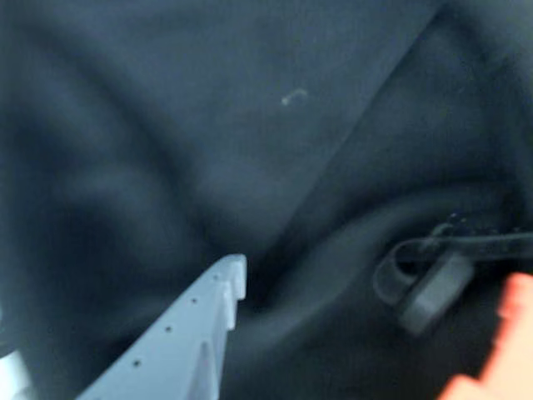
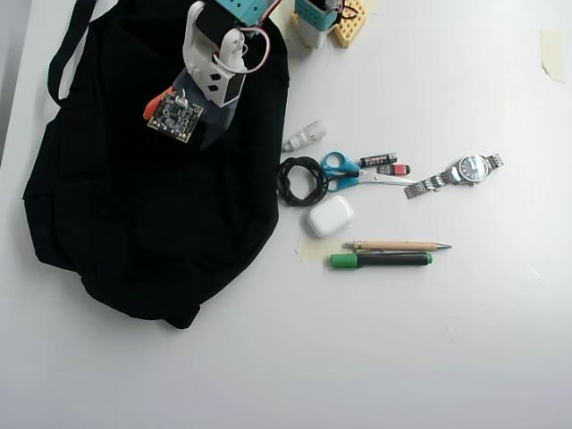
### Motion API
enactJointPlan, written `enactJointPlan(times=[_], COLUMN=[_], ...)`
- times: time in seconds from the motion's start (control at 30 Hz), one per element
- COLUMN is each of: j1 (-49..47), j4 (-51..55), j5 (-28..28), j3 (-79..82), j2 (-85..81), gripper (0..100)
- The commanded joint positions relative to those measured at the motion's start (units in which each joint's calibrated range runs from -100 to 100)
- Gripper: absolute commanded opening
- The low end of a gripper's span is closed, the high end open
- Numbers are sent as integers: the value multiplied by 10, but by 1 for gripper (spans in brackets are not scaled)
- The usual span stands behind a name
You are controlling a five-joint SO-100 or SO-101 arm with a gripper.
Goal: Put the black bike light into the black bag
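One black bag (image 2: 134,214) fills the left half of the overhead view, lying flat on the white table (image 2: 402,357) with its strap (image 2: 64,49) running to the upper left corner. In the wrist view the bag's dark fabric (image 1: 166,125) covers nearly the whole frame.

One robot arm (image 2: 214,54) enters from the top centre of the overhead view and reaches over the upper part of the bag. The gripper (image 1: 366,333) shows two fingers in the wrist view: one pale finger (image 1: 191,333) at lower centre and one orange finger (image 1: 500,350) at the lower right corner. They stand well apart, so the end effector is spread wide and grips nothing.

One black bike light (image 1: 433,292) lies on the bag fabric at the lower right of the wrist view, just beside the orange finger, with its strap loop (image 1: 400,262) curving to its left. The view is blurred; contact with the finger cannot be determined. The light is not discernible in the overhead view.

To the right of the bag, in the centre of the overhead view, these items lie on the table:
- one wristwatch (image 2: 456,172)
- one pair of blue-handled scissors (image 2: 357,172)
- one green marker (image 2: 382,260)
- one wooden pencil (image 2: 398,245)
- one coiled black cable (image 2: 299,179)
- one white earbud case (image 2: 330,215)
- one black-and-red stick (image 2: 384,161)
- one small white plug (image 2: 305,136)
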Motion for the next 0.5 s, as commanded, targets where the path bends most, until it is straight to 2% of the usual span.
enactJointPlan(times=[0.0,0.07,0.1,0.13,0.23,0.3,0.47], j1=[-55,-125,-161,-228,-399,-489,-505], j4=[115,150,159,161,162,124,26], j5=[-33,-62,-74,-90,-120,-121,-138], j3=[-24,-23,-23,-19,34,176,329], j2=[-198,-321,-356,-406,-491,-595,-699], gripper=[26,14,10,3,2,2,2])
